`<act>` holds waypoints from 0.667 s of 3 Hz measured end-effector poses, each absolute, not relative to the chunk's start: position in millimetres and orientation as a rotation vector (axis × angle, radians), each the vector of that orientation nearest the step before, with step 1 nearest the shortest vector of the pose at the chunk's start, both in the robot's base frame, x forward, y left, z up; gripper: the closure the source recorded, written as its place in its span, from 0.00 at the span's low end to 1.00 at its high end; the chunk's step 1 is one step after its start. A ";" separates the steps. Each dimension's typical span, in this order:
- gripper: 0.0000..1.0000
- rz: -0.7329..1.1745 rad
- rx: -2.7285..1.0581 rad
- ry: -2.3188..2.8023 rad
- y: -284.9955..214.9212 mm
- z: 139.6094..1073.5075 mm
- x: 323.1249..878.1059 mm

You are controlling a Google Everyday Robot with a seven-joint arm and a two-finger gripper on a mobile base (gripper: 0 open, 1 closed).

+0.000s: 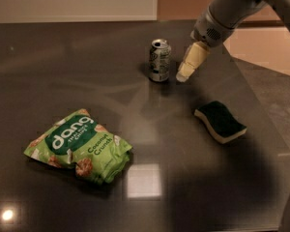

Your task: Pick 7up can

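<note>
7up can (160, 60) stands upright just beside the gripper (182, 76), openness not discernible, while the green bag (79, 146) reads "dang Coconut Crunch".

Table (63, 57) carries 7up can (160, 61), snack bag (79, 146), sponge (220, 122); pincer (187, 69) beside can.

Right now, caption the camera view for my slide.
Gripper beside the upright 7up can on a dark table; snack bag and sponge in front.

Dim, glary tabletop (87, 71); hand (182, 76) beside can (159, 61)
</note>
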State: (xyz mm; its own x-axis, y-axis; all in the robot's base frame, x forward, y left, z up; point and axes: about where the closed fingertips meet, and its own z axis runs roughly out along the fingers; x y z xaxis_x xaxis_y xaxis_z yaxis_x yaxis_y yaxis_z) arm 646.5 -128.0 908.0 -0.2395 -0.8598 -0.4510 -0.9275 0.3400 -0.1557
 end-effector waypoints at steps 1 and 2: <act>0.00 0.243 -1.541 2.147 -117.2 902.5 663.1; 0.00 0.299 -1.506 2.108 -102.4 901.1 676.3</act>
State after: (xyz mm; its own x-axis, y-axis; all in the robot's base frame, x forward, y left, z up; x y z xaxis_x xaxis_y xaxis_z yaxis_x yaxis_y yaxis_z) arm 676.3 -102.4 901.1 -0.2406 -0.8104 -0.5342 -0.9270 0.3550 -0.1210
